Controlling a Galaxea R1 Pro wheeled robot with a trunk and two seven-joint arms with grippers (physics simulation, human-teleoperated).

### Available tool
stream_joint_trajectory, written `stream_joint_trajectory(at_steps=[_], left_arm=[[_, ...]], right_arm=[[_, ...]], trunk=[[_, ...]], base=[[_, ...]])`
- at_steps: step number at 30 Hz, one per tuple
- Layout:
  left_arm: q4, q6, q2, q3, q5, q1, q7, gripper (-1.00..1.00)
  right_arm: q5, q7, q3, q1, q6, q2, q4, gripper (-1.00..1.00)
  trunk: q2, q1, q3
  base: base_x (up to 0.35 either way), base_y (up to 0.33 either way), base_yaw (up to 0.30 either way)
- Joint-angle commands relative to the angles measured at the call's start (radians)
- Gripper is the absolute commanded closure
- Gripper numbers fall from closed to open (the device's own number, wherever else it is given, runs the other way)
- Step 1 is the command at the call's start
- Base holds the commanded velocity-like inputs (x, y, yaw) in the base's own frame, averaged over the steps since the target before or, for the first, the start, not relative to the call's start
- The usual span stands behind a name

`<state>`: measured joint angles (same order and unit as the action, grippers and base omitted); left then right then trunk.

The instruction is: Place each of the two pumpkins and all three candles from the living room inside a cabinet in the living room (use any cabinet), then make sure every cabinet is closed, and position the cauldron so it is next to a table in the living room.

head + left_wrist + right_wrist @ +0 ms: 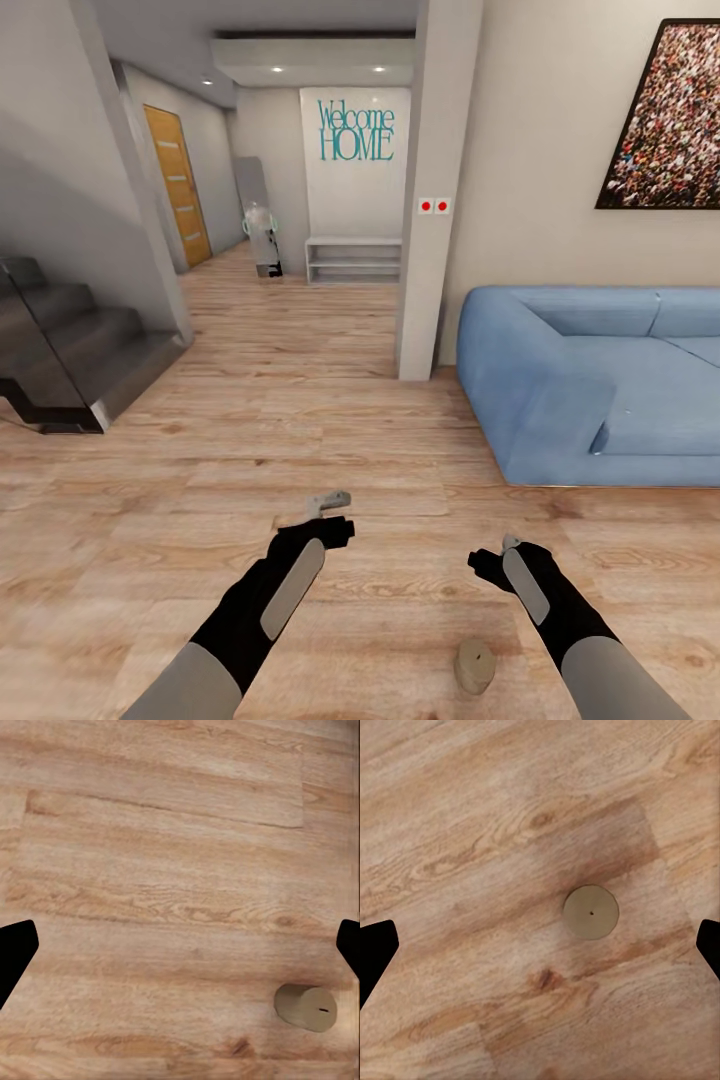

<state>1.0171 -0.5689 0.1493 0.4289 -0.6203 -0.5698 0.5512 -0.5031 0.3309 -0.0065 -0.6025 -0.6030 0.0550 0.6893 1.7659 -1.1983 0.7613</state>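
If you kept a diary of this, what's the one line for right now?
candle: upright on wooden floor | right end effector: open, above candle | left end effector: open, empty

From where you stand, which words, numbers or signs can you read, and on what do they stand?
"Welcome HOME" in teal letters, on the white wall at the end of the hallway.
The picture above the sofa carries no readable text.
The candle on the floor has no label.
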Motion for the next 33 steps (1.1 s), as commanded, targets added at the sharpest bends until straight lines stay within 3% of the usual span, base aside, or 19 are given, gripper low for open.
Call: stream_joint_trajectory(at_steps=[1,18,22,33], left_arm=[[0.01,-0.002,-0.001,0.001,-0.013,-0.001,0.01,-1.0],[0.036,-0.014,-0.003,-0.001,-0.016,-0.001,0.012,-1.0],[0.037,-0.078,-0.001,-0.003,-0.016,-0.001,0.012,-1.0],[0.039,-0.177,0.002,-0.004,-0.015,-0.001,0.012,-1.0]], right_arm=[[-0.011,0.008,0.0,0.0,-0.003,0.0,0.002,-1.0],[-0.011,0.006,0.001,0.002,-0.003,0.0,0.014,-1.0],[-0.009,0.008,0.002,0.003,-0.003,0.001,0.014,-1.0],[-0.009,0.006,0.0,0.003,0.001,0.003,0.01,-1.0]], trunk=[[0.007,-0.004,0.004],[0.126,-0.069,0.057],[0.154,-0.084,0.07],[0.231,-0.126,0.104]], base=[[0.0,0.0,0.0],[0.0,0.0,0.0],[0.0,0.0,0.0],[0.0,0.0,0.0]])
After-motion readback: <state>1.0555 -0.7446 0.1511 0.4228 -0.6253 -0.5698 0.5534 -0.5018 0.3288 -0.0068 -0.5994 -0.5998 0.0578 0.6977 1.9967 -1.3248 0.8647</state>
